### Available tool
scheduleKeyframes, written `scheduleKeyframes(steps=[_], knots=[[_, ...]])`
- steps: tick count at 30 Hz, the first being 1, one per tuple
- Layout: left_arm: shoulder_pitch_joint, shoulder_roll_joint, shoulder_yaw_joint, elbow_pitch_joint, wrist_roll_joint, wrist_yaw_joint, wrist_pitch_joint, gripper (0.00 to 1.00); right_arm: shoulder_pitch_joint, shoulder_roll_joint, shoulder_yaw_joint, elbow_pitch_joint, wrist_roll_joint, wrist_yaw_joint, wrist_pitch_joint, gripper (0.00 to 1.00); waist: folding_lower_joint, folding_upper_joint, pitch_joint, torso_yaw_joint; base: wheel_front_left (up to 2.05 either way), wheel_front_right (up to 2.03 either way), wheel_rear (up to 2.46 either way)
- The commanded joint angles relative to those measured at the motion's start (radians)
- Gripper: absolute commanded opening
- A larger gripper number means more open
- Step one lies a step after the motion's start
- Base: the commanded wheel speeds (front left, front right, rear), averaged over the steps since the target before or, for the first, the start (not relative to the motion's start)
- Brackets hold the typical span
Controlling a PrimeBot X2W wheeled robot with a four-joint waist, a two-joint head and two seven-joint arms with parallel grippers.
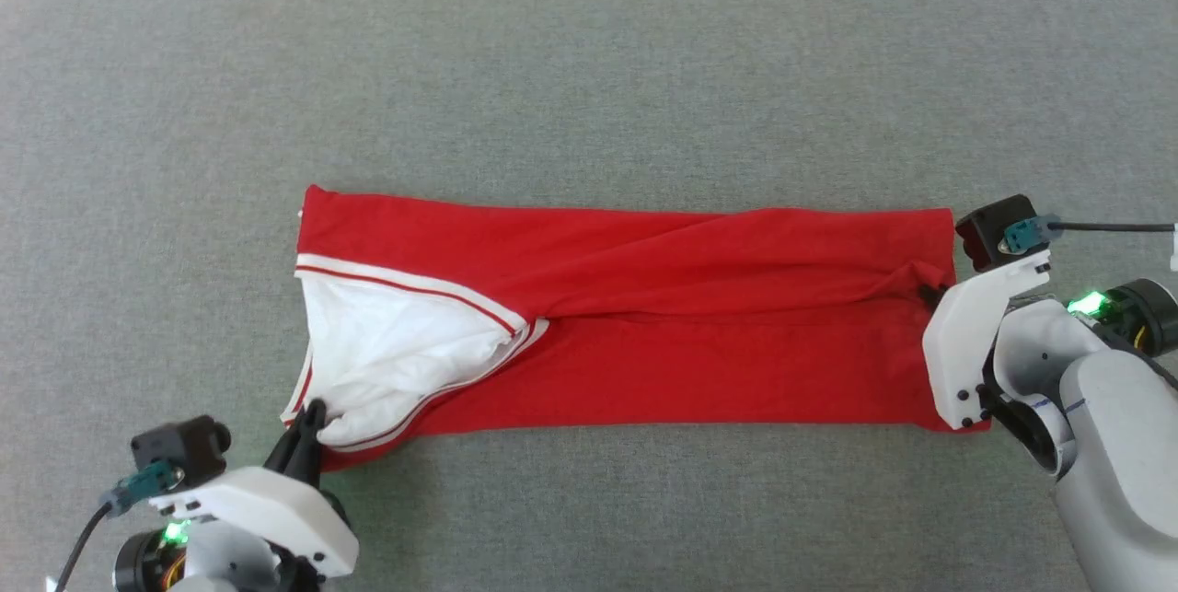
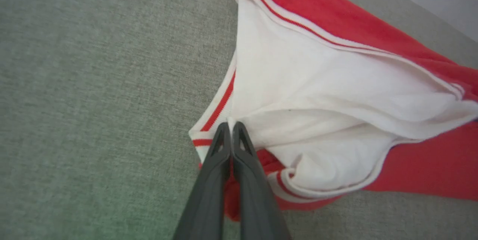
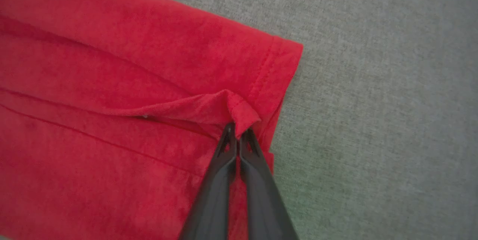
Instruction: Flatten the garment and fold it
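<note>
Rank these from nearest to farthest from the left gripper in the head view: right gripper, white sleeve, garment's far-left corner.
1. The white sleeve, pinched by the left gripper, lower left.
2. The garment's far-left corner, upper left.
3. The right gripper, far right, clamping the garment's hem.
</note>
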Motion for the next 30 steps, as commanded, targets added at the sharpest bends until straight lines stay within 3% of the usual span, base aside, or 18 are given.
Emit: scheduleKeyframes(steps=[1, 3, 4, 5, 6, 7, 14, 19, 25, 30], knots=[[-0.022, -0.007, -0.006, 0.017, -0.001, -0.009, -0.005, 0.00, 0.015, -0.001, 0.001, 0.015, 0.006, -0.001, 0.020, 0.00, 0.0002, 0.0000, 0.003, 0.004, 0.00, 0.00, 0.00], [-0.035, -0.014, -0.019, 0.046, 0.003, -0.022, -0.010, 0.00, 0.017, 0.004, -0.001, 0.018, 0.017, -0.001, 0.042, 0.02, 0.0002, 0.0000, 0.003, 0.006, 0.00, 0.00, 0.00], [-0.040, -0.018, -0.024, 0.058, 0.001, -0.029, -0.011, 0.00, 0.020, 0.007, -0.002, 0.018, 0.023, -0.001, 0.050, 0.28, 0.0002, 0.0000, 0.001, 0.006, 0.00, 0.00, 0.00], [-0.044, -0.020, -0.028, 0.069, 0.003, -0.035, -0.017, 0.28, 0.022, 0.009, -0.001, 0.017, 0.029, -0.001, 0.054, 0.62, 0.0002, 0.0000, -0.001, 0.006, 0.00, 0.00, 0.00], [-0.048, -0.023, -0.031, 0.079, 0.005, -0.040, -0.024, 0.64, 0.027, 0.012, -0.003, 0.014, 0.037, -0.001, 0.057, 1.00, 0.0002, 0.0000, -0.005, 0.006, 0.00, 0.00, 0.00], [-0.050, -0.024, -0.035, 0.089, 0.009, -0.045, -0.031, 1.00, 0.033, 0.015, -0.007, 0.011, 0.044, -0.001, 0.058, 1.00, 0.0002, 0.0000, -0.010, 0.006, 0.00, 0.00, 0.00], [-0.068, -0.026, -0.069, 0.099, 0.098, -0.048, -0.150, 1.00, 0.119, 0.047, -0.089, -0.072, 0.063, -0.001, -0.019, 1.00, 0.0002, 0.0000, -0.059, 0.015, 0.00, 0.00, 0.00], [-0.095, -0.042, -0.068, 0.081, 0.175, -0.028, -0.252, 1.00, 0.207, 0.119, -0.202, -0.170, 0.045, -0.001, -0.121, 1.00, 0.0002, 0.0000, -0.093, 0.031, 0.00, 0.00, 0.00], [-0.142, -0.067, -0.029, 0.021, 0.288, -0.028, -0.276, 1.00, 0.280, 0.231, -0.337, -0.258, -0.007, -0.001, -0.230, 1.00, 0.0002, 0.0000, -0.122, 0.050, 0.00, 0.00, 0.00], [-0.165, -0.107, 0.027, -0.021, 0.374, -0.066, -0.277, 1.00, 0.274, 0.260, -0.430, -0.240, 0.002, -0.001, -0.290, 1.00, 0.0002, 0.0000, -0.137, 0.056, 0.00, 0.00, 0.00]])
